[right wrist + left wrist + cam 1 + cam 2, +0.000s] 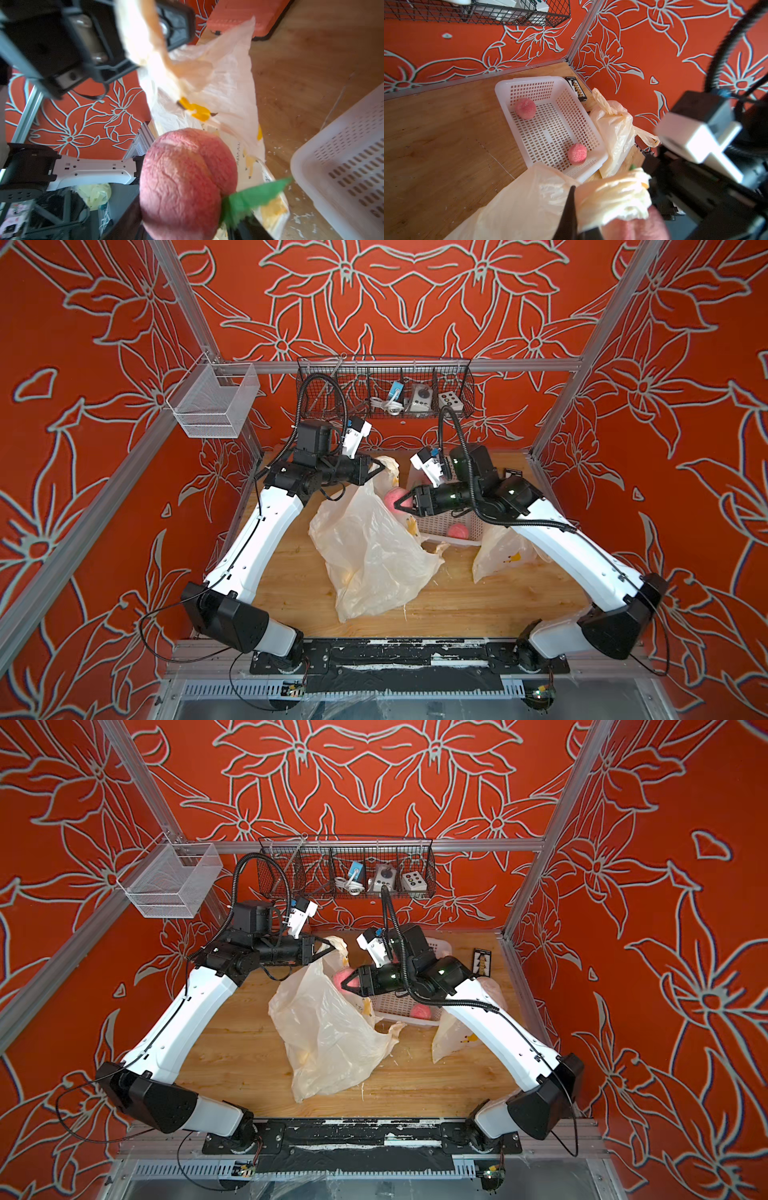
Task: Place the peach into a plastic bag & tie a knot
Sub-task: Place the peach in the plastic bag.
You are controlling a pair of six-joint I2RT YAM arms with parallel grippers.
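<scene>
Pinching bag (pixel 365 547) rim w/ L gripper (pixel 381 466), clamping peach (pixel 391 497) in R gripper (pixel 401 504) just beside mouth; risks missing opening & dropping outside via sagging rim or early release.

Your wooden counter (pixel 291 572) carries a white perforated basket (pixel 529 80) toward its far right side, with a small black card (pixel 576 88) lying just beside it near the right wall. On the back rail you have a black wire basket (pixel 365 383) holding a white button box (pixel 449 400), a second white box (pixel 417 400) and a coiled white cable (pixel 388 406). A silver mesh basket (pixel 216 406) hangs at the far left corner. Red floral walls (pixel 83 448) enclose everything.
</scene>
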